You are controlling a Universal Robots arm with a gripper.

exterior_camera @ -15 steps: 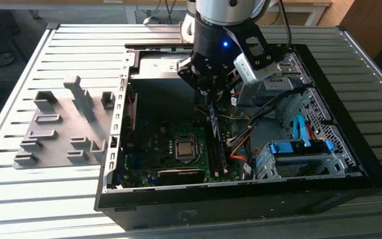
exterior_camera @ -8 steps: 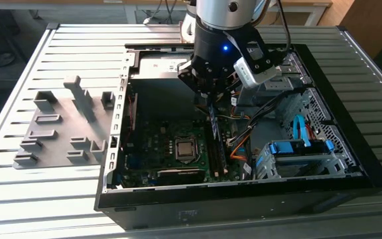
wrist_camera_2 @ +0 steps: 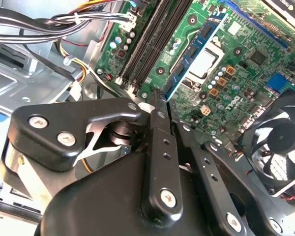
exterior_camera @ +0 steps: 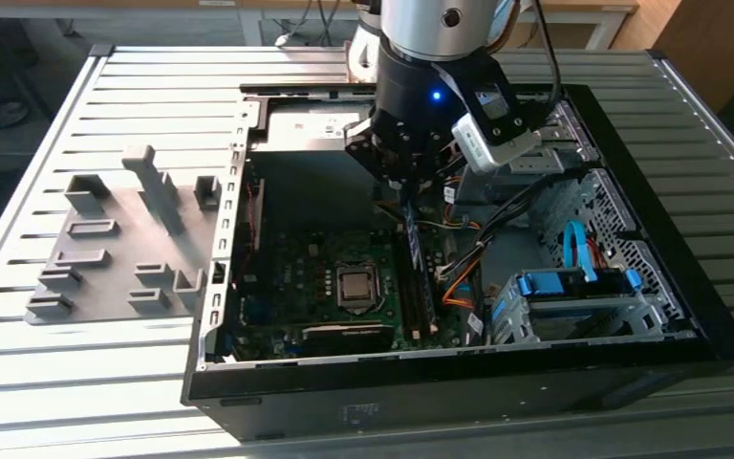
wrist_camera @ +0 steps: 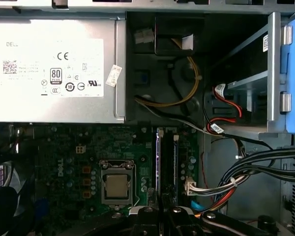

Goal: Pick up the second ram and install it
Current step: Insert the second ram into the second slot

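While you watch from the exterior view, the arm stands over the open computer case (exterior_camera: 673, 325) on the slatted table (exterior_camera: 35, 344).

Gripper: your gripper (exterior_camera: 408, 182) reaches down into the case over the motherboard (exterior_camera: 303, 277), just beside the memory slots.
Claw state: fingers (wrist_camera_2: 160, 147) drawn close together, pinching the top edge of the second ram.
Second ram: you hold the second ram (wrist_camera_2: 191, 51) on edge, its length running along the memory slots (wrist_camera_2: 150, 42); in the first wrist view it (wrist_camera: 158, 162) stands over the slot row. You cannot tell whether it is seated.
CPU socket: the socket (wrist_camera: 117, 186) sits beside the slots, toward the exterior view's left.
Power supply: the silver box (wrist_camera: 51, 69) lies at the case's far end.
Cables: a black bundle (wrist_camera: 255, 164) runs near the blue drive clips (exterior_camera: 572, 282).
Grey holder: the slotted holder (exterior_camera: 112, 258) lies on the table, outside the case, at the exterior view's left.
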